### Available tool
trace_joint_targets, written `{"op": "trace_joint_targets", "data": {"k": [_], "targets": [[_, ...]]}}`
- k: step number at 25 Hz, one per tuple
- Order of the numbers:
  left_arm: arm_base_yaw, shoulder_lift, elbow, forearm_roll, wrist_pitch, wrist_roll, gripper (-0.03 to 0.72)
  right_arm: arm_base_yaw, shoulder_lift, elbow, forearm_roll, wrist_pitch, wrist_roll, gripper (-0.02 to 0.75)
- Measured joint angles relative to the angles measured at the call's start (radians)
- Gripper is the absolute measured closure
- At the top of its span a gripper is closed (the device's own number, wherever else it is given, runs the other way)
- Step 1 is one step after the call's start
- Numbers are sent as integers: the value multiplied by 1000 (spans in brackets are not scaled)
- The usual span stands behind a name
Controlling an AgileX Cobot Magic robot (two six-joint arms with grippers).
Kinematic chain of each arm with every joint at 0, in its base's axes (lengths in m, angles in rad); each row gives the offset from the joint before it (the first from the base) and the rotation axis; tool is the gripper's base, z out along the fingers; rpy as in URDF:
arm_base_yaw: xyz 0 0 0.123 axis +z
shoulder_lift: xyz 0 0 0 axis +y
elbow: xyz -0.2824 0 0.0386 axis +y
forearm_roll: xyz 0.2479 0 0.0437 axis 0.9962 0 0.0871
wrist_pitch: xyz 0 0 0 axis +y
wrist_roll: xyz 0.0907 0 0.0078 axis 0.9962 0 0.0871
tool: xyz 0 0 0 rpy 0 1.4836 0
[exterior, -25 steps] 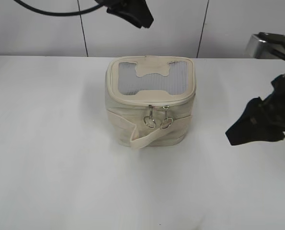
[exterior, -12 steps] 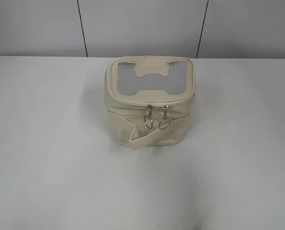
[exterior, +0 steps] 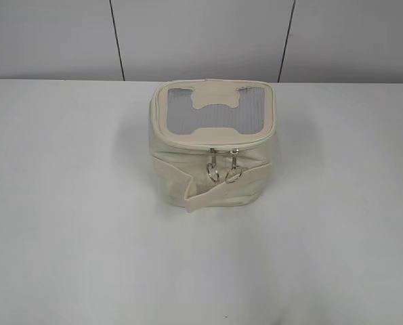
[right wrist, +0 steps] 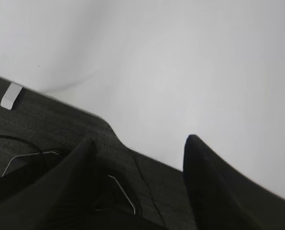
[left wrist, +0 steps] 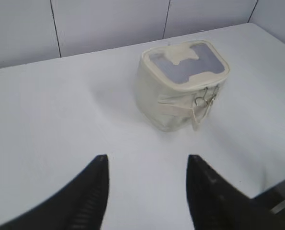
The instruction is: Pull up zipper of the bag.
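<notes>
I see the small boxy cream fabric bag upright, mid white desk; two silver ring pulls hang together at front. Left pincer spread, empty, well apart from bag. Right pincer spread, empty, at desk edge.

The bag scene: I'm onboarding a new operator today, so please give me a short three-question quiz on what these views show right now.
1. True or false: the two silver pulls hang side by side on the front of the bag.
2. Multiple choice: in the left wrist view, the left gripper is A) shut on the strap, B) open and apart from the bag, C) touching the mesh window.
3. Fill in: the right gripper is open over the edge of the white ____, with dark floor below.

Key: 1 true; 2 B; 3 table.
</notes>
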Motion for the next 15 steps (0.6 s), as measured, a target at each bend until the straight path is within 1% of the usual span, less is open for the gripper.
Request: {"op": "trace_joint_targets", "data": {"k": [3,5,7,9,11,15], "targets": [[0,-163,110,0,55,-2,214,0,-59,4,-17,1,10,286],[0,-250,176,-6,79,4,196,0,-83,4,-21,-1,11,286],[0,-292,230,-34,86,34,190,0,-96,5,-25,-11,11,286],[0,-297,246,-67,64,94,184,0,-102,8,-24,-30,4,282],[0,-297,263,-97,24,150,180,0,-106,20,-16,-54,-11,262],[0,-297,276,-122,5,188,177,0,-113,36,1,-85,-26,238]]}}
